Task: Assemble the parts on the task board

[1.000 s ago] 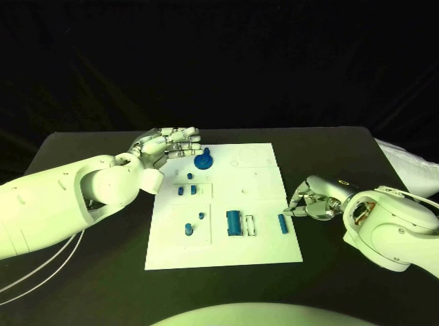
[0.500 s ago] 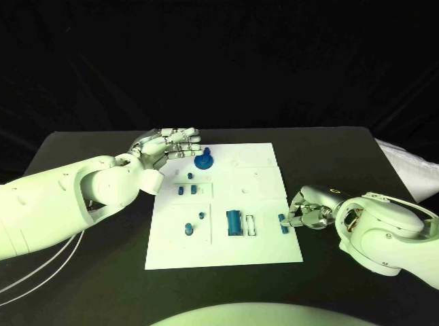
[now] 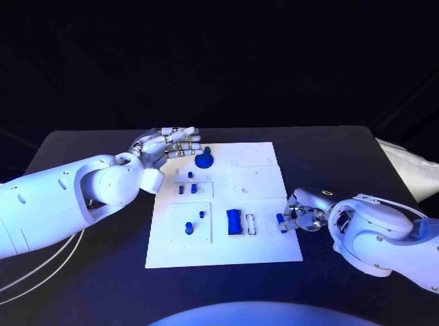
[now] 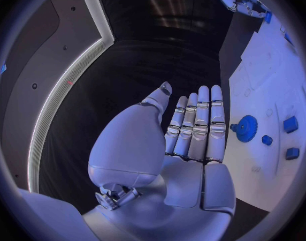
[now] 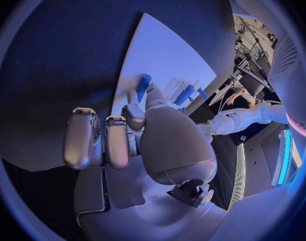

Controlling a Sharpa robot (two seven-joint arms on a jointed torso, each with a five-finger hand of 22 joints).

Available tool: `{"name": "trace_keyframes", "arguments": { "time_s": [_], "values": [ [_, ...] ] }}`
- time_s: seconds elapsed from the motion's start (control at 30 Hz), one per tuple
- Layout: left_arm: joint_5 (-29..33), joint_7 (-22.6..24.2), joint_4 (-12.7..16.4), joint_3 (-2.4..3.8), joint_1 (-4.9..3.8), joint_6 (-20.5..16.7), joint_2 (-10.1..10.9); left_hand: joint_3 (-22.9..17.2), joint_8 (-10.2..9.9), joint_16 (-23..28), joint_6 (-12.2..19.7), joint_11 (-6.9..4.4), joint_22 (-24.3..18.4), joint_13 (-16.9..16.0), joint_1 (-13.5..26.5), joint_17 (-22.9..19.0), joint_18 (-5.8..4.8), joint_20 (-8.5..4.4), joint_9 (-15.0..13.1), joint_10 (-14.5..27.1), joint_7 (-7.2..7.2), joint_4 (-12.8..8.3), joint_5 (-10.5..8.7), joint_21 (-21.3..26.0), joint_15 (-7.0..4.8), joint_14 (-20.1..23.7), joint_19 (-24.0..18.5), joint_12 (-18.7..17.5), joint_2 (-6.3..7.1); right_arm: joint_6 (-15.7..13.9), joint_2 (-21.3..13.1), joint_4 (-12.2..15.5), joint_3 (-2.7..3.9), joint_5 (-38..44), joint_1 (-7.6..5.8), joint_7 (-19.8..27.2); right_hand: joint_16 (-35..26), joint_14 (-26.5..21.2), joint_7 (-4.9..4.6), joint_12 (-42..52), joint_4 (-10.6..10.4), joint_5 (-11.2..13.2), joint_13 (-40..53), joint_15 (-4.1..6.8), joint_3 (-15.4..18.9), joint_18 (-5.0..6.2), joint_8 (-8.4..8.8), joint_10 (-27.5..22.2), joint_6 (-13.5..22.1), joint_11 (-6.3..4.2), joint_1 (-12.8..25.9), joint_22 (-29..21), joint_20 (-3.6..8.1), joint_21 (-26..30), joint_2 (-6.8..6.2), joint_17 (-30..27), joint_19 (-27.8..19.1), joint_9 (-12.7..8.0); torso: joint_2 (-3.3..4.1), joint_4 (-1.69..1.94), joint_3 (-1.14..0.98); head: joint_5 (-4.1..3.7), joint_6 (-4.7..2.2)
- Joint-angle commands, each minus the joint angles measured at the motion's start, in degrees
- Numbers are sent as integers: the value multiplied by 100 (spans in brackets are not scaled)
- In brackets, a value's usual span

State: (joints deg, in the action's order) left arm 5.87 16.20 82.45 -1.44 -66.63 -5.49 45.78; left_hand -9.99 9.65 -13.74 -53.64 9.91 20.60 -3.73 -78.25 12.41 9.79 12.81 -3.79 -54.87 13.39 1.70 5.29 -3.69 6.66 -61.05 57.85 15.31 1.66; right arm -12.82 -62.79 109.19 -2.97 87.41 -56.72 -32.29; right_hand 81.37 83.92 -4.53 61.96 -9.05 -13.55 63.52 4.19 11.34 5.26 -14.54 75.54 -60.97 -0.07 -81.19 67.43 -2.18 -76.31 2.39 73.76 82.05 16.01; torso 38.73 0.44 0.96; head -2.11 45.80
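The white task board [image 3: 264,183] lies in the middle of the black table. A blue gear [image 3: 204,161] stands near its far left corner, with my left hand [image 3: 170,144] just beside it, flat, fingers straight and holding nothing. The left wrist view shows that hand [image 4: 193,139] next to the gear [image 4: 246,128]. At the board's right edge my right hand [image 3: 303,216] pinches a short blue bar [image 3: 281,221] that still lies on the board. In the right wrist view the bar [image 5: 144,84] sticks out between that hand's thumb and a finger.
A larger blue block [image 3: 234,222] sits left of the bar. Several small blue pieces [image 3: 189,228] [image 3: 192,189] stand in the board's left recesses. A white cloth bundle [image 3: 416,170] lies at the table's right edge, and white cables [image 3: 33,272] hang at the near left.
My right hand has shifted a little at the blue bar, its fingers no more closed than before. The left hand has stayed where it was.
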Motion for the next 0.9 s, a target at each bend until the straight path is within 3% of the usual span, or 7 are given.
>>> {"name": "trace_keyframes", "arguments": {
  "time_s": [0.03, 0.17, 0.27, 0.43, 0.7, 0.9],
  "values": [
    [-19, 31, 13, 4, 1, 118, -7, 42, 31, 38, 34, -4, -10, -2, -8, -6, 71, 18, -1, 16, -15, -8, 31, -21, 17, -39, 23, 21, -31, 229, 60, -39, -17, 530, 48, -36, -35, 319, -1, -40, 73, 129, -39, -12, -26, -48, 36, -62, -5, 1, -161, -8, 3, 29, 30, 1, -40, -19, -6, 0, 1, -2, -4],
    [-42, 49, 17, 4, 3, 112, -7, 46, 34, 41, 34, -5, -23, -2, -15, -6, 71, 17, -1, 16, -17, -13, 31, -23, 16, -42, 27, 25, -34, 518, 162, -90, -16, 971, 82, 3, -72, 307, -17, -145, 232, 308, -112, -17, -118, -41, 83, -119, 11, 10, -377, -49, -2, 61, 13, -50, -59, -32, -1, -3, 3, -2, 6],
    [-79, 74, 23, 4, 4, 119, -7, 47, 35, 42, 34, -5, -25, -2, -15, -6, 71, 17, -1, 17, -17, -13, 30, -23, 16, -43, 27, 26, -34, 738, 236, -129, -16, 1221, 123, 18, -102, 298, -31, -245, 340, 698, -185, -30, -235, -37, 119, -161, -7, 22, -521, -79, -13, 87, 40, -83, -73, -43, -2, 2, 3, 2, 9],
    [-100, 78, 30, 4, 4, 129, -3, 47, 35, 42, 34, -5, -25, -2, -15, -6, 71, 17, -1, 17, -17, -13, 30, -23, 16, -43, 27, 26, -34, 849, 334, -187, -16, 1383, 180, 9, -108, 298, -26, -265, 356, 711, -195, -33, -303, -37, 128, -159, -41, 20, -534, -78, -18, 89, 82, -86, -72, -45, -1, 3, 5, 5, 6],
    [-108, 73, 37, 4, 4, 127, 11, 52, 36, 43, 35, -5, -30, -1, -15, -6, 70, 17, -1, 17, -17, -14, 29, -23, 16, -44, 29, 27, -31, 585, 365, -200, -15, 1178, 215, -28, -104, 308, 34, -293, 443, 610, -185, 12, -793, -40, 164, -138, -125, -35, -706, -49, 17, 71, 365, -59, -45, -55, -7, 7, 8, 17, 27],
    [-117, 58, 42, 4, 4, 145, 12, 52, 37, 45, 35, -7, -36, -1, -25, -6, 70, 16, -1, 17, -19, -22, 31, -23, 15, -46, 30, 29, -30, 141, 329, -102, -8, 814, 216, 98, -88, 318, 34, -293, 450, 519, -165, 13, -1167, -48, 197, -105, -127, -39, -631, -25, 28, 55, 349, -21, -26, -50, -5, 1, -1, 31, 27]
  ]
}}
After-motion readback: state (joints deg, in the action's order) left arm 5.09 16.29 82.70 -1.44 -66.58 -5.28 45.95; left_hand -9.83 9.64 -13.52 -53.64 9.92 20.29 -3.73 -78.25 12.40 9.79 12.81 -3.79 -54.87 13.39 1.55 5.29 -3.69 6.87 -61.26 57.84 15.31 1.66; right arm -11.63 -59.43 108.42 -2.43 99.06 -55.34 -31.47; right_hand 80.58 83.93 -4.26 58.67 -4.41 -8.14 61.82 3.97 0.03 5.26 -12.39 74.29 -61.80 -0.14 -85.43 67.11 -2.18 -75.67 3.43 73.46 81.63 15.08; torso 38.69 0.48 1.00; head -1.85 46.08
